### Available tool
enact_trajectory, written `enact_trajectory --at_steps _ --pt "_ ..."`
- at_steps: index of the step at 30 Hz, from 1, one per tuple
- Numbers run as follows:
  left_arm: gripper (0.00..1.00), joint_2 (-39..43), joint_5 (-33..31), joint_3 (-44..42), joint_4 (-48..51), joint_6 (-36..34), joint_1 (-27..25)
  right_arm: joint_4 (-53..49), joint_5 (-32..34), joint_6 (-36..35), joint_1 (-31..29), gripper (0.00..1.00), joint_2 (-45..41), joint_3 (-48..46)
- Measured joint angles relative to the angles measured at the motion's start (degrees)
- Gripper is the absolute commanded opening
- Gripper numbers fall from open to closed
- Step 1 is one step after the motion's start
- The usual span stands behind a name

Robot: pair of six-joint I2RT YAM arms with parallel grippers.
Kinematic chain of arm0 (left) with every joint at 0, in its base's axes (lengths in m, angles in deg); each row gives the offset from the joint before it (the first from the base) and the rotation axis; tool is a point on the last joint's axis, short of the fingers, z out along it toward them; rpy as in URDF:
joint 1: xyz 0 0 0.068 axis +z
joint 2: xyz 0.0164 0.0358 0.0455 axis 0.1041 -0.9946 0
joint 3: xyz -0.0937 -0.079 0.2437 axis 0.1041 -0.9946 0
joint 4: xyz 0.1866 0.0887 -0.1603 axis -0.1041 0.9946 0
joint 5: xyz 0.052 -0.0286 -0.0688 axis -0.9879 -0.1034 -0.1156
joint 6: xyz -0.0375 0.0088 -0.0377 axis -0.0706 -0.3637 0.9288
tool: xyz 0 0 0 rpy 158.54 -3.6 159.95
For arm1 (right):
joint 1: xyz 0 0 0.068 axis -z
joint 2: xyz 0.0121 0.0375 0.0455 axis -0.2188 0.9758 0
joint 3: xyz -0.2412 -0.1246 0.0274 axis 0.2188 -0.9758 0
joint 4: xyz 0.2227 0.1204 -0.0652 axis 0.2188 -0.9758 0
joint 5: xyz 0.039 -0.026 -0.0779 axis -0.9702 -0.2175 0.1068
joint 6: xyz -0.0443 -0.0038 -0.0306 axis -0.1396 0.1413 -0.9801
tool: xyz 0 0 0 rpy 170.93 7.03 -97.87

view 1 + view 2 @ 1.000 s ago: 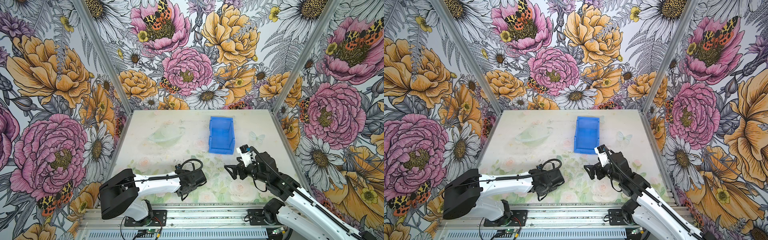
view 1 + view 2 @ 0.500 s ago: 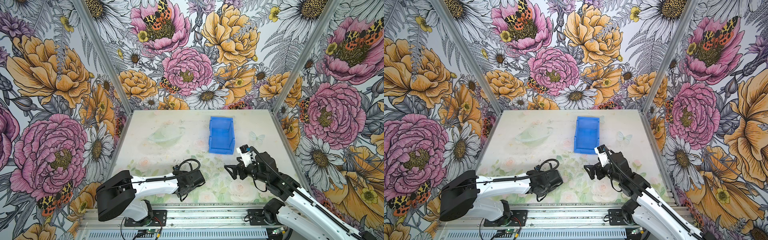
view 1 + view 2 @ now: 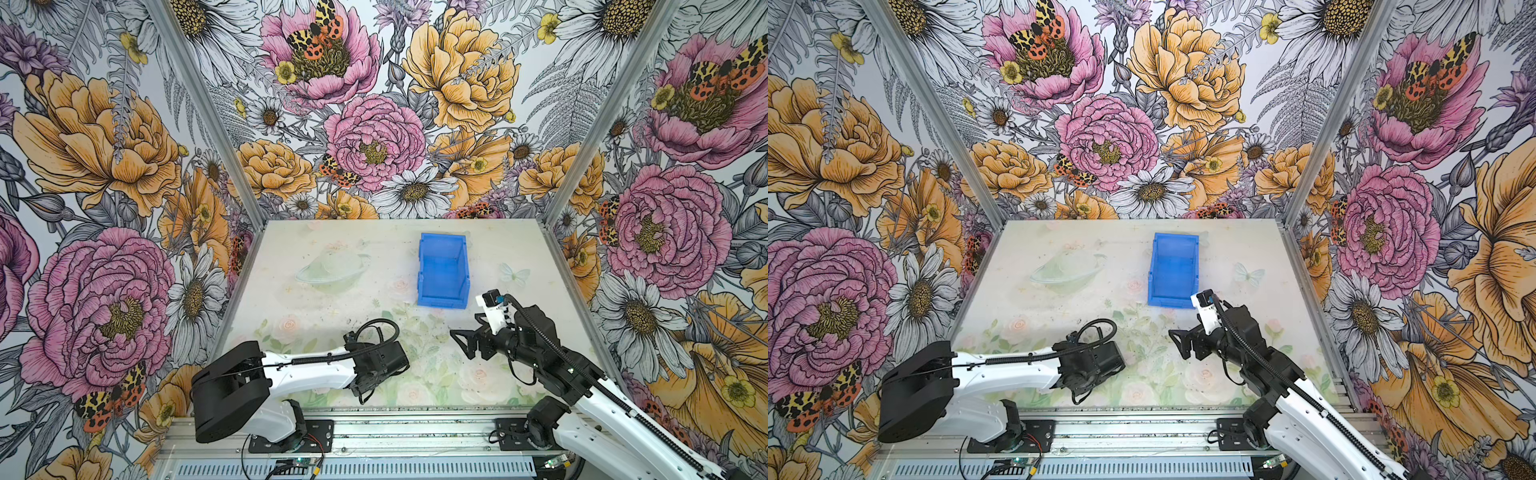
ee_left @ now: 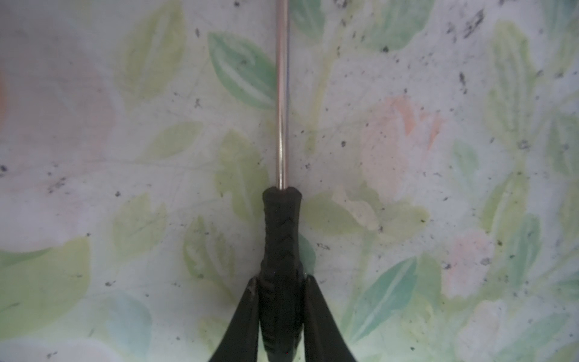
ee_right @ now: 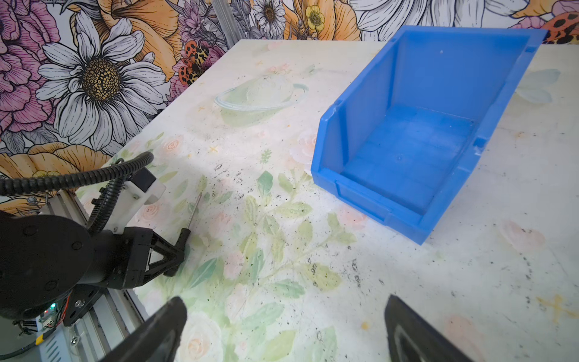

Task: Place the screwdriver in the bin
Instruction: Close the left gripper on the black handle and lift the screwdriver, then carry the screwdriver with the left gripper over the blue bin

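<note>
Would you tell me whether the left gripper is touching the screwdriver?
Touching: the left wrist view shows the left gripper shut on the screwdriver, at its handle.

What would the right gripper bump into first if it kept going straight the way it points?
Probably the table: the right gripper seems aimed slightly down, between the left gripper and the bin. Depth is hard to judge.

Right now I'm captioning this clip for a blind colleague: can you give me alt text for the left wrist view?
The left gripper is shut on the black handle of the screwdriver, one finger on each side. Its thin metal shaft runs out of frame over the table, printed with faded flowers.
</note>
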Motion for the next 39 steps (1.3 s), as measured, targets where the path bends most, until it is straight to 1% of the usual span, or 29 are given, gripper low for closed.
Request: enact_trajectory --at_steps 3,12,22,25,29,39 --pt "0.0 -0.37 -0.02 0.42 0.24 -0.39 0.0 0.0 0.33 0.04 0.0 0.99 -0.5 -0.04" --pt "0.0 -0.5 -0.57 2.62 0.63 -3.23 -0.28 0.0 4.35 1.38 0.0 0.99 -1.53 -0.04" --pt "0.0 2.78 -3.28 7.32 1.66 -8.02 0.39 0.02 8.9 5.03 0.87 0.99 -2.73 -0.07" --pt "0.0 2.75 -3.85 9.97 1.88 -11.32 2.14 0.0 9.94 5.46 1.81 1.0 -3.1 -0.07" --pt "0.0 1.66 -4.24 15.91 2.12 -17.14 5.03 0.0 10.62 5.66 3.41 0.99 -4.24 -0.11" --pt "0.0 -7.61 -3.26 31.52 0.31 -32.7 10.49 0.0 13.18 5.86 9.49 0.99 -4.2 -0.17"
